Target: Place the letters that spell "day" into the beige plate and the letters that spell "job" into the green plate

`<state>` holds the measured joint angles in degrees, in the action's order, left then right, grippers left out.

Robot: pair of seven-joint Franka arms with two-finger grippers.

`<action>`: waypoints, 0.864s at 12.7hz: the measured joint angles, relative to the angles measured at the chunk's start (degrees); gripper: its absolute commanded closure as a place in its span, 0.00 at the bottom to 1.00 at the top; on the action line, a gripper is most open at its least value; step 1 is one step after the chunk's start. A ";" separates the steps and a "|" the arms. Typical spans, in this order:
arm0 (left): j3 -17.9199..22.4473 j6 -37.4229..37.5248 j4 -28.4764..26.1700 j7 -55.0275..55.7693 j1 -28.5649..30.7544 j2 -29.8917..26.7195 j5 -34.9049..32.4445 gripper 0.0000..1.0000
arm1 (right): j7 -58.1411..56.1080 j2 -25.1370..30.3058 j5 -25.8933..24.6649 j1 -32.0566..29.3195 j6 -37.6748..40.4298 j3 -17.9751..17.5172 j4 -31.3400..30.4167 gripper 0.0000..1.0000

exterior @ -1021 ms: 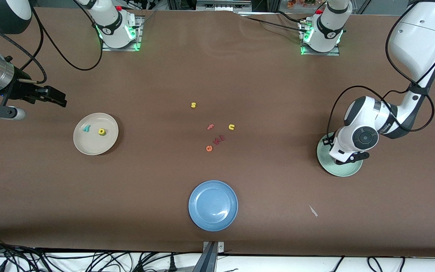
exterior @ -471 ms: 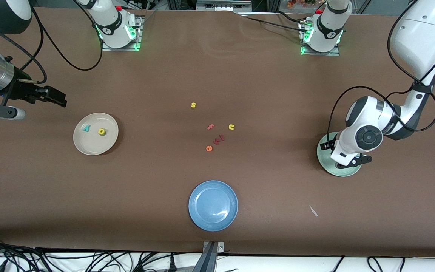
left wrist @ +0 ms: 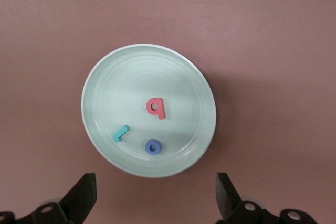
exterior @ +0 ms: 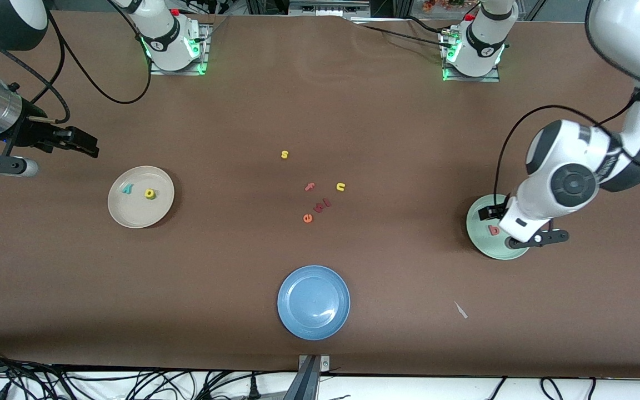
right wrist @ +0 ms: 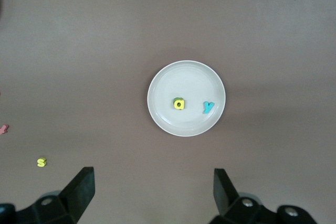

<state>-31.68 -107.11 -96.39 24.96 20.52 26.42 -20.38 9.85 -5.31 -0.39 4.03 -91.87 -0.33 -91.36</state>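
Observation:
The green plate [left wrist: 121, 77] holds a salmon "b" [left wrist: 156, 107], a teal "j" [left wrist: 121, 133] and a blue "o" [left wrist: 153, 146]. My left gripper [left wrist: 155, 182] hangs open and empty above this plate's [exterior: 478, 233] edge; only the "b" [exterior: 494, 229] shows past the arm in the front view. The beige plate [right wrist: 173, 80] carries a yellow "a" [right wrist: 180, 104] lying on a green letter and a teal "y" [right wrist: 209, 106]. My right gripper [right wrist: 152, 179] waits open and empty, high over the table beside the beige plate [exterior: 140, 214].
A blue plate [exterior: 313, 301] sits near the front camera. Loose letters lie mid-table: yellow "s" [exterior: 284, 154], pink "f" [exterior: 309, 186], yellow "u" [exterior: 340, 186], orange "e" [exterior: 307, 218], dark red pieces [exterior: 323, 205]. A paper scrap [exterior: 460, 310] lies near the green plate.
My left gripper has opened and risen from the green plate, leaving the salmon "b" in it. The right arm has not moved.

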 measured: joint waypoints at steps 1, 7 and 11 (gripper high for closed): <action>0.00 3.57 2.87 -3.17 0.07 -0.66 0.68 0.00 | 0.00 -0.02 0.00 0.03 0.00 0.00 0.00 0.00; -2.81 16.72 19.02 -11.39 0.07 -1.39 1.63 0.00 | 0.02 -0.11 0.00 0.39 0.00 0.00 0.00 0.00; -2.41 19.85 21.74 -12.07 0.22 -2.25 7.42 0.00 | 0.03 -0.12 0.00 0.40 0.00 0.00 0.00 0.00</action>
<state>-34.08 -87.26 -74.66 12.89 20.74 24.18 -12.96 9.88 -5.43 -0.39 4.43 -91.87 -0.33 -91.36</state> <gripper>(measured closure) 0.000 0.000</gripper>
